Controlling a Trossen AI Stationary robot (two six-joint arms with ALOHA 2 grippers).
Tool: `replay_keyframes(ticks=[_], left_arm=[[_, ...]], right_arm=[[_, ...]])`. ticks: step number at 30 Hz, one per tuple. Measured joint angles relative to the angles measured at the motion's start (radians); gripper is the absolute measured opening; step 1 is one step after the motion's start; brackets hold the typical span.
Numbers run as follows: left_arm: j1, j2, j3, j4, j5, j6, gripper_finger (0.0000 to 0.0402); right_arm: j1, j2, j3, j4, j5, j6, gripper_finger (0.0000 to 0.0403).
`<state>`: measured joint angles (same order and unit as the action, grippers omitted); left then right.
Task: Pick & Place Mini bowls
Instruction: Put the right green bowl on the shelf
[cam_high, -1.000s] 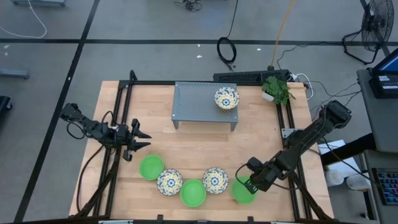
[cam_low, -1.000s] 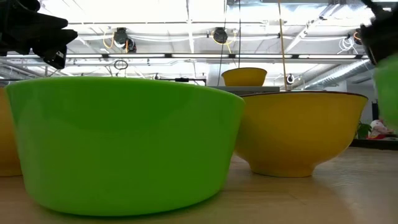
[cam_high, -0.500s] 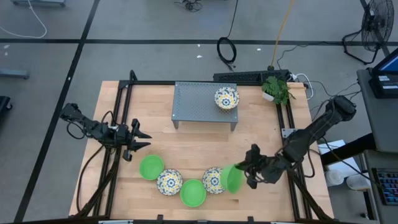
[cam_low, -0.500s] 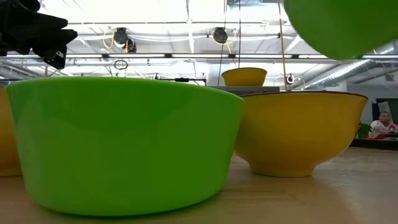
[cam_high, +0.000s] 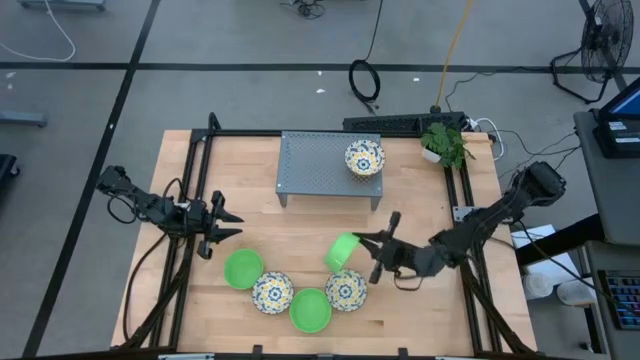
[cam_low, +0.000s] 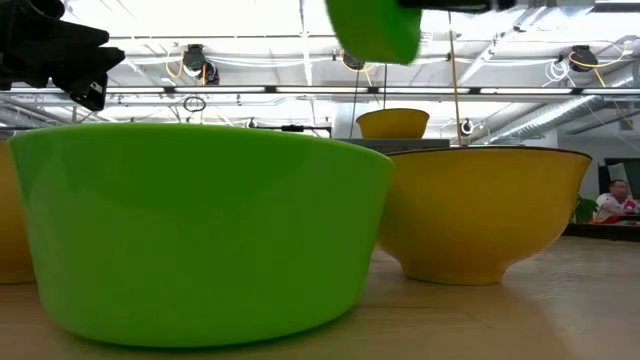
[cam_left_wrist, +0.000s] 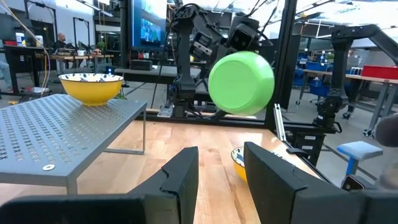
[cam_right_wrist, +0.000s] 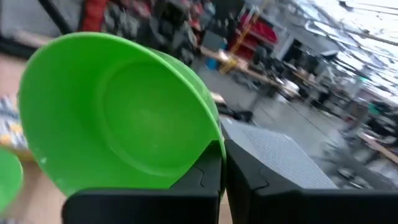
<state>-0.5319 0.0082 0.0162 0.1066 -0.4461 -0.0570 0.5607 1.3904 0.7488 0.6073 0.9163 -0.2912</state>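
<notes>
My right gripper (cam_high: 362, 254) is shut on a plain green mini bowl (cam_high: 343, 252), which it holds in the air above the near middle of the table; the left wrist view shows the bowl's underside (cam_left_wrist: 241, 83). Two green bowls (cam_high: 243, 268) (cam_high: 310, 310) and two floral bowls (cam_high: 272, 292) (cam_high: 346, 290) sit in a row near the table's near edge. A third floral bowl (cam_high: 365, 158) stands on the grey perforated stand (cam_high: 310, 165). My left gripper (cam_high: 230, 225) waits open at the table's left side. My right gripper pinches the green bowl's rim (cam_right_wrist: 214, 148), one finger inside the wall and one outside it. The fingers (cam_right_wrist: 205, 180) come level from the table's right side. The bowl is lifted clear and tipped on its side, with its opening toward the gripper.
A small potted plant (cam_high: 445, 143) stands at the far right corner. A black frame rail (cam_high: 462, 200) runs along the table's right side. Bare wood lies between the stand and the row of bowls. In the low view a person (cam_low: 615, 198) sits far behind the table.
My right gripper has risen from the near right part of the table and moved left and toward the far edge. It has carried the green bowl with it. The bowl is lifted clear and has tipped from upright onto its side.
</notes>
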Motion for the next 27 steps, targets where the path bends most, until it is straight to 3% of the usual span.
replay_keyframes(ticks=[3,5,13,16,18,23,27], left_arm=[[0.0,0.0,0.0,0.0,0.0,0.0,0.0131],[0.0,0.0,0.0,0.0,0.0,0.0,0.0131],[0.0,0.0,0.0,0.001,0.0,0.005,0.0131],[0.001,0.0,-0.001,0.081,-0.024,0.134,0.0131],[0.001,0.004,0.0,0.165,0.032,0.227,0.0131],[0.001,0.073,0.0,0.353,0.344,0.379,0.0131],[0.006,0.19,0.0,0.393,0.337,0.46,0.0131]], right_arm=[[-0.058,0.004,-0.034,0.071,-0.176,-0.003,0.0],[-0.096,0.004,-0.04,0.068,-0.241,-0.016,0.0],[-0.196,0.004,-0.042,0.114,-0.104,-0.173,0.0],[-0.226,0.006,-0.042,0.104,-0.106,-0.184,0.0],[-0.246,0.027,-0.042,0.123,-0.109,-0.192,0.0],[-0.281,0.071,-0.043,0.174,-0.188,-0.252,0.0],[-0.298,0.094,-0.043,0.281,-0.208,-0.275,0.0]])
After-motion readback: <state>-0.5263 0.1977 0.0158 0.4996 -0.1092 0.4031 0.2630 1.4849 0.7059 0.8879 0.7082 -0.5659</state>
